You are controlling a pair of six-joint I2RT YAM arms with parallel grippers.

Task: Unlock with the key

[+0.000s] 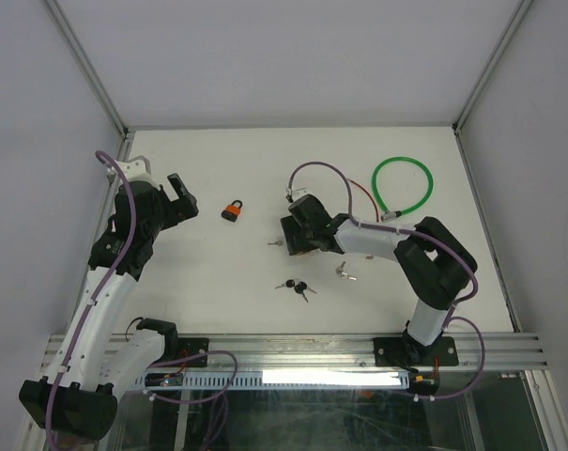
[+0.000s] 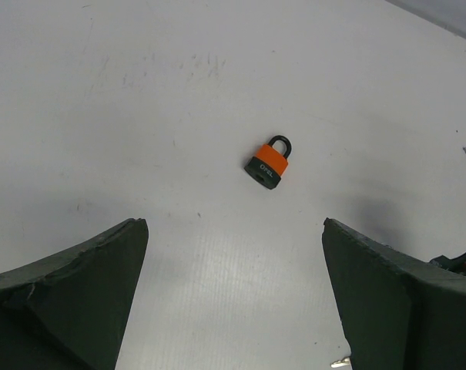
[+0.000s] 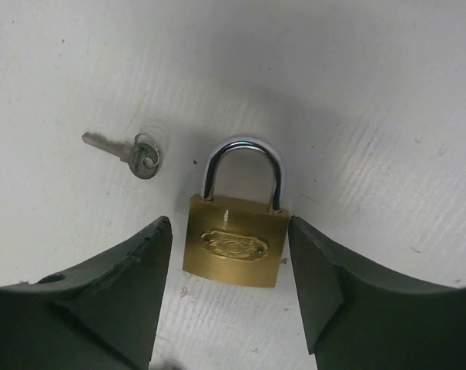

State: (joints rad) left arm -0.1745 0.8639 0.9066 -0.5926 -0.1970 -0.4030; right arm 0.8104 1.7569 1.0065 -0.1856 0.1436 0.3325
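A brass padlock with a steel shackle lies flat on the white table, between the fingers of my right gripper. The gripper is open; the right finger is at the lock's side and a small gap shows on the left. In the top view the right gripper covers this lock. A small silver key lies just left of the shackle; it also shows in the top view. An orange padlock lies ahead of my open, empty left gripper. In the top view the orange padlock lies right of the left gripper.
Black-headed keys and a silver key bunch lie on the table in front of the right gripper. A green cable loop lies at the back right. White walls enclose the table on three sides.
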